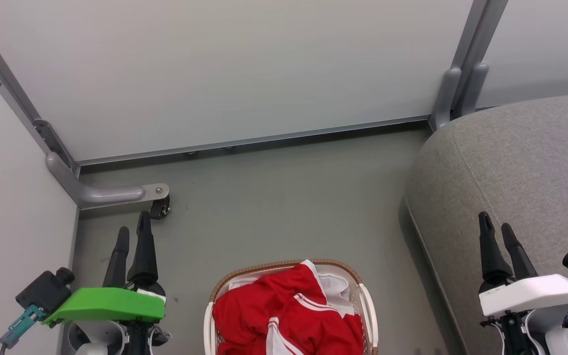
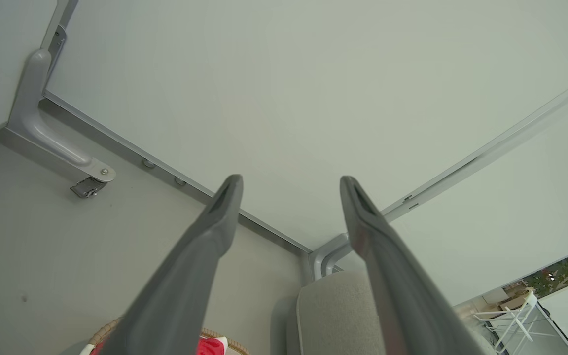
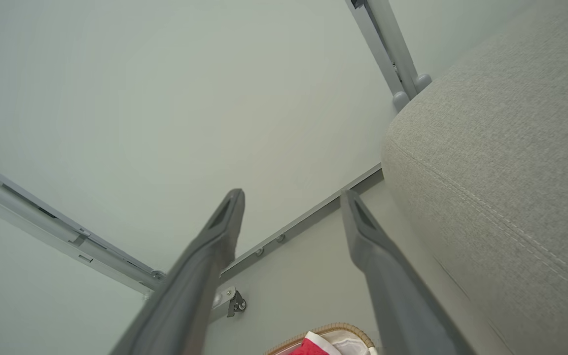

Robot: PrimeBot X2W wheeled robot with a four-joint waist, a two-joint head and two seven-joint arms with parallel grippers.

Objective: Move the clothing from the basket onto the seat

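Red clothing point(image 1: 284, 310) with white stripes lies heaped inside the white laundry basket point(image 1: 259, 268). The basket stands on the grey floor point(image 1: 274, 207) at the bottom centre of the head view. The grey sofa seat point(image 1: 525, 162) is to the basket's right, apart from it.

The left tool point(image 1: 133, 222) hangs over the floor left of the basket, fingers parted and gripping nothing. The right tool point(image 1: 495, 220) hangs over the seat's edge, its fingers likewise parted and empty. A white partition panel point(image 1: 244, 74) stands behind.
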